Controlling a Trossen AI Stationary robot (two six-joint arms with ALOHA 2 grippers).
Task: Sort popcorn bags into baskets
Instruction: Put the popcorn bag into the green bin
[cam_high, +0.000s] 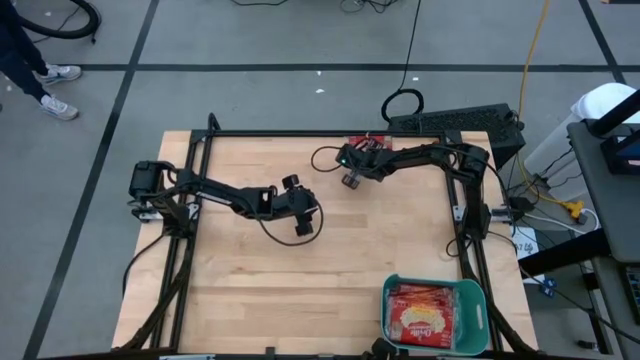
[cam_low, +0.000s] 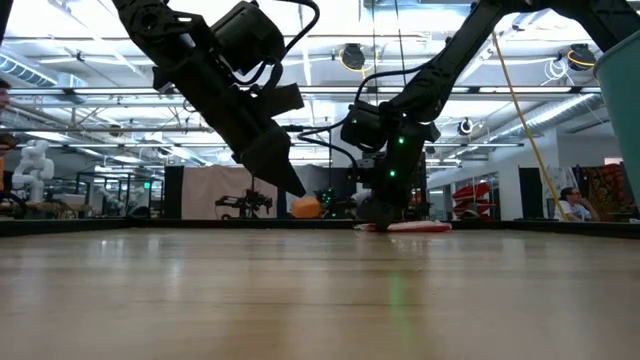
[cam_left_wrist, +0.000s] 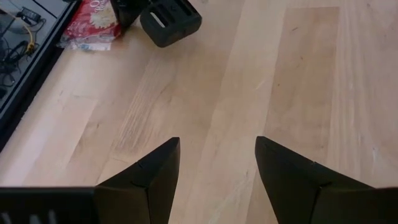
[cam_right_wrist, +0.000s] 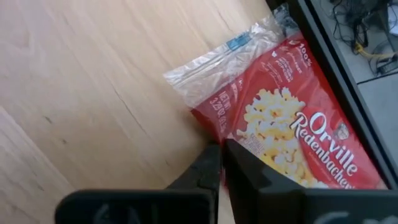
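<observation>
**Inspector:** State the position and condition of your right gripper.

**Robot:** My right gripper (cam_high: 351, 178) sits just above the centre of the high view, near the far edge of the wooden surface (cam_high: 300, 280). In the right wrist view its fingers (cam_right_wrist: 208, 167) are pressed together on the edge of an Orville Redenbacher popcorn bag (cam_right_wrist: 292, 134), red with a clear crimped end. That bag lies flat on the surface against the dark frame rail (cam_high: 300, 133).

**Inspector:** Where does it show in the other views?

**Robot:** In the low view, right of centre, as a thin red strip (cam_low: 418, 227) under the gripper (cam_low: 378, 212). In the left wrist view it is in the upper left corner (cam_left_wrist: 92, 25).

**Inspector:** And your left gripper?

**Robot:** My left gripper (cam_high: 304, 228) hangs over bare wood left of centre in the high view, well apart from the bag. Its fingers (cam_left_wrist: 152, 174) stand moderately apart with nothing between them.

**Inspector:** The basket?

**Robot:** The teal-green basket (cam_high: 470, 295) is at the lower right of the high view, at the near edge of the surface. Red popcorn bags (cam_high: 425, 312) lie stacked inside it, the top one showing a yellow-cream oval.
</observation>
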